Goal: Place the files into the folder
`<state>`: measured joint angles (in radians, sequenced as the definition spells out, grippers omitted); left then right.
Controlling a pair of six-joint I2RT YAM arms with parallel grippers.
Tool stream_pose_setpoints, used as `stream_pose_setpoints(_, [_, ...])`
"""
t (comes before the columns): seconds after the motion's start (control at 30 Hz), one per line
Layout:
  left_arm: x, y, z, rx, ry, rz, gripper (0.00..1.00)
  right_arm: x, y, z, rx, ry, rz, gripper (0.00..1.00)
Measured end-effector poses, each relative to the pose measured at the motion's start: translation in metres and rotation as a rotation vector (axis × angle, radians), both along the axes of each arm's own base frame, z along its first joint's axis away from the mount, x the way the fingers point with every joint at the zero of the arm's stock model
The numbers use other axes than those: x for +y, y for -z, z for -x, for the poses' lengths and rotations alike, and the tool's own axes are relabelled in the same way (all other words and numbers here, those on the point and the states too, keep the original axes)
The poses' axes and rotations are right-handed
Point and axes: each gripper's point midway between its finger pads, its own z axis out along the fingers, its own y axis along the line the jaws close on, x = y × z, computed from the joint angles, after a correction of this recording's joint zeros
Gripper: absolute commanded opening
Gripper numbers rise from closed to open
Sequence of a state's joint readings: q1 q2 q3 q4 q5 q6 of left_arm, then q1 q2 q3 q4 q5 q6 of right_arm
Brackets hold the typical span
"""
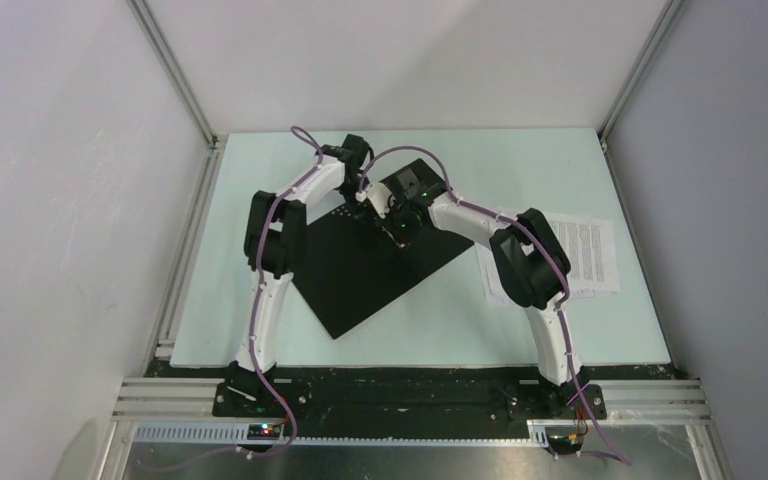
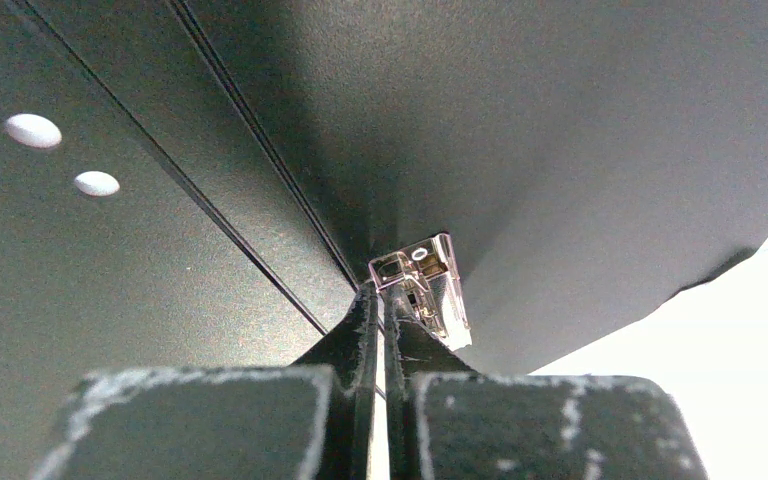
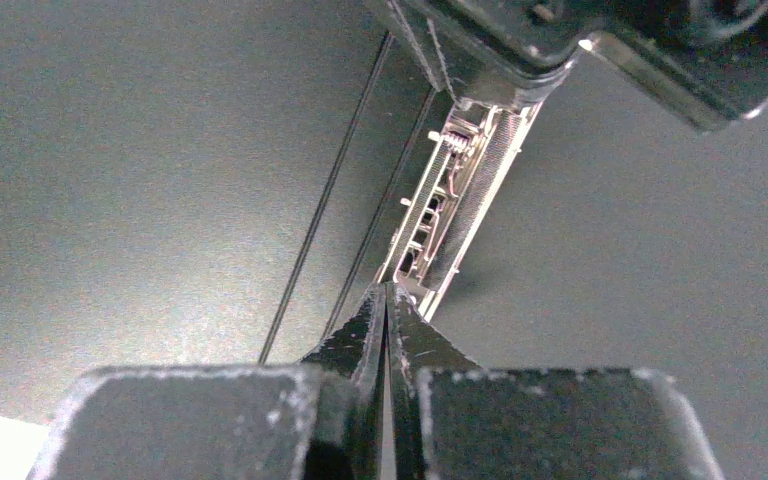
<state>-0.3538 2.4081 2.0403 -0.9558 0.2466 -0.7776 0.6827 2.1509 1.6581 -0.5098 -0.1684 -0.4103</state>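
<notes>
The folder [image 1: 360, 270] lies open on the table, its black inside facing up. A metal clip [image 2: 430, 285] runs along its hinge. My left gripper [image 2: 380, 292] is shut, its tips touching one end of that clip. My right gripper [image 3: 387, 290] is shut too, its tips at the other end of the clip [image 3: 450, 200], with nothing visible between them. Both grippers meet over the folder's middle, left gripper [image 1: 368, 196] and right gripper [image 1: 392, 212]. The files [image 1: 590, 250], white printed sheets, lie flat to the right, partly hidden under my right arm.
Several white punch holes [image 2: 32, 130] dot the folder's left flap. The pale table [image 1: 460, 330] is walled by grey panels and an aluminium frame [image 1: 175, 70]. My left wrist [image 3: 520, 40] shows close above in the right wrist view.
</notes>
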Motion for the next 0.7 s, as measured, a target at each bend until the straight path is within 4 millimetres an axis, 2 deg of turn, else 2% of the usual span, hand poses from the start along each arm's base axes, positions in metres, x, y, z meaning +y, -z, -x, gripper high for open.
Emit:
stream_pose_setpoints(0.37, [0.0001,0.0,-0.0001,0.0,0.0,0.0,0.0,0.0028,0.001,0.0082,0.038,-0.019,-0.014,0.0])
stream_pose_setpoints(0.7, [0.0,0.0001,0.0001,0.001,0.0,0.001,0.0,0.0003,0.002,0.0043,0.024,-0.006,0.003,0.03])
